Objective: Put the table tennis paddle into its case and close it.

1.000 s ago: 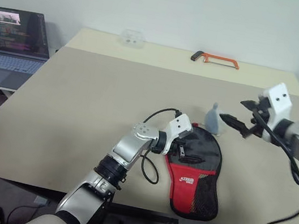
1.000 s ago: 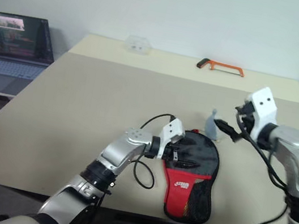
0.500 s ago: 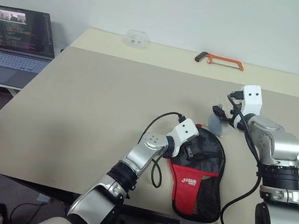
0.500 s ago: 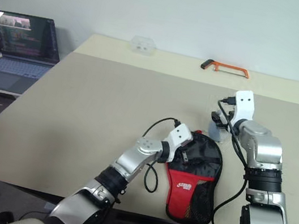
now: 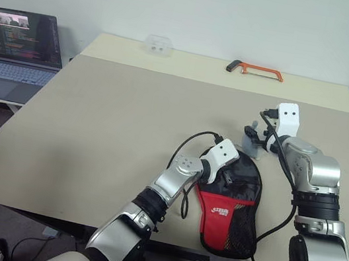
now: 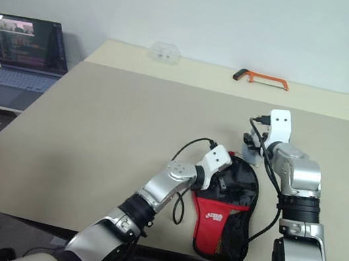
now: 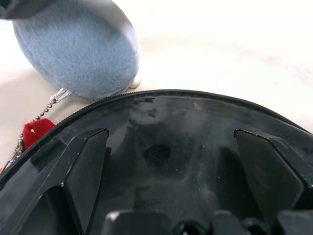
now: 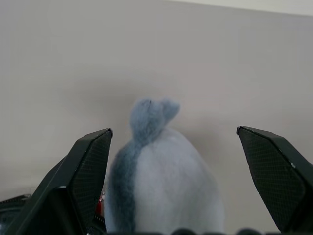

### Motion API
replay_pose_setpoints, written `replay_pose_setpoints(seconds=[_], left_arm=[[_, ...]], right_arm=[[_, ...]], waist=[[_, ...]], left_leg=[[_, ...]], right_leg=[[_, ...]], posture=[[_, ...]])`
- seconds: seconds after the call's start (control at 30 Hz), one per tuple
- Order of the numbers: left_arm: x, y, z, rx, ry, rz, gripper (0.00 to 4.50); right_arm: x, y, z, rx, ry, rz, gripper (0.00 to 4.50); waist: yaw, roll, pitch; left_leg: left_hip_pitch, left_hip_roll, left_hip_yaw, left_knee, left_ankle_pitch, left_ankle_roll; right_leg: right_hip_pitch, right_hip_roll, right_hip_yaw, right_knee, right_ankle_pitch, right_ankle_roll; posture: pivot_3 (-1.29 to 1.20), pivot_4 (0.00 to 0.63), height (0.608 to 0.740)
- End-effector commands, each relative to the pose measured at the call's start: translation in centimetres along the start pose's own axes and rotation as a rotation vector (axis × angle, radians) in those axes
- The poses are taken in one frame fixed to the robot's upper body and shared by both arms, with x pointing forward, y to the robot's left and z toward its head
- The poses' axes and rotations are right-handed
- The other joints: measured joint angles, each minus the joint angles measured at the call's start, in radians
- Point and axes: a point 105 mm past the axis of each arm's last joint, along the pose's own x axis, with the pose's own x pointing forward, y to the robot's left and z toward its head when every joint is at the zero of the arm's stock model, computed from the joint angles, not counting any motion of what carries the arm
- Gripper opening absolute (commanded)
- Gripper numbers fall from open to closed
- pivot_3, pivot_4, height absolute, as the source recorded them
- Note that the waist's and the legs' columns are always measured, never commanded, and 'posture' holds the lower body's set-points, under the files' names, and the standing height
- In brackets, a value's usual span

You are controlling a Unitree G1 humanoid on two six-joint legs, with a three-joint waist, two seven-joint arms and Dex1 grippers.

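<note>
i count one case (image 5: 233,200), one fluffy charm (image 5: 251,141), one hacksaw (image 5: 254,69), one laptop (image 5: 12,50), one clear box (image 5: 157,45).

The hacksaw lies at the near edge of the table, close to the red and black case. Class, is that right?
No. The hacksaw lies at the far edge of the table, well away from the case, which is at the near edge. The left eye view shows this.

Black paddle-shaped case (image 5: 233,200) lying flat near the worktop's (image 5: 108,126) front edge, round end away, red logo panel and mesh pocket toward the front; fluffy grey-blue ball charm (image 8: 161,181) chained at its far rim.
</note>
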Motion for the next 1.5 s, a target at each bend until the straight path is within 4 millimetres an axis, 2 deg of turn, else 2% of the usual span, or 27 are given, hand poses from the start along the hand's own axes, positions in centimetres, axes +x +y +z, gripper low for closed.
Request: replay_pose_setpoints(seconds=[0.03,0.23,0.43,0.53,0.73,0.87,1.07,1.5], left_arm=[[0.2,0.1,-1.7,-0.073,0.055,0.027,4.48],[0.1,0.4,-1.8,-0.08,0.057,0.034,4.48],[0.1,0.3,-1.8,-0.068,0.059,0.037,4.48],[0.1,0.2,-2.0,-0.067,0.061,0.036,4.5],[0.2,0.2,-2.3,-0.066,0.072,0.045,4.5],[0.3,0.2,-2.9,-0.081,0.085,0.054,4.5],[0.3,0.5,-3.5,-0.087,0.097,0.085,4.5],[0.3,0.4,-4.2,-0.086,0.113,0.083,4.5]], right_arm=[[0.0,-0.7,-0.1,0.051,0.014,-0.045,4.5],[0.4,-0.7,-2.5,0.142,0.108,-0.068,4.5],[0.6,-0.4,-3.2,0.229,0.115,-0.049,4.5],[0.6,-0.6,-3.1,0.224,0.105,-0.061,3.88],[0.3,-1.2,-2.8,0.221,0.087,-0.075,1.88],[0.1,-2.2,-2.1,0.216,0.061,-0.105,0.97],[0.0,-3.5,-1.9,0.176,0.054,-0.145,0.67],[-0.3,-7.8,-2.3,0.119,0.059,-0.262,0.66]], waist=[[0.0,0.0,0.0],[-0.001,0.001,-0.001],[-0.001,0.001,-0.001],[-0.001,0.001,-0.001],[-0.001,0.001,-0.001],[0.0,0.001,-0.001],[0.001,0.002,-0.001],[0.002,0.002,-0.001]], left_leg=[[0.0,0.0,0.0,0.0,0.0,0.0],[0.001,0.0,0.0,0.0,0.0,0.0],[0.0,0.0,0.0,0.0,0.0,0.0],[0.001,0.0,0.0,0.0,0.0,0.0],[0.0,0.0,0.0,0.0,0.0,0.0],[0.0,0.0,0.0,0.0,0.0,0.0],[0.0,0.0,0.0,0.0,0.0,0.0],[0.001,-0.001,0.0,0.0,0.0,0.0]], right_leg=[[0.0,0.0,0.0,0.0,0.0,0.0],[0.0,0.0,0.0,0.0,0.0,0.0],[0.0,0.0,0.0,0.0,0.0,0.0],[0.0,0.0,0.0,0.0,0.0,0.0],[0.0,0.0,0.0,0.0,0.0,0.0],[0.001,0.0,0.0,0.0,0.0,0.0],[0.001,0.0,0.0,0.0,0.0,0.0],[0.002,0.0,-0.001,-0.001,0.0,0.001]], posture=[[0.0,0.15,0.74],[0.0,0.15,0.74],[0.0,0.15,0.74],[0.0,0.15,0.74],[0.0,0.15,0.74],[0.0,0.15,0.74],[0.0,0.15,0.74],[0.0,0.15,0.74]])
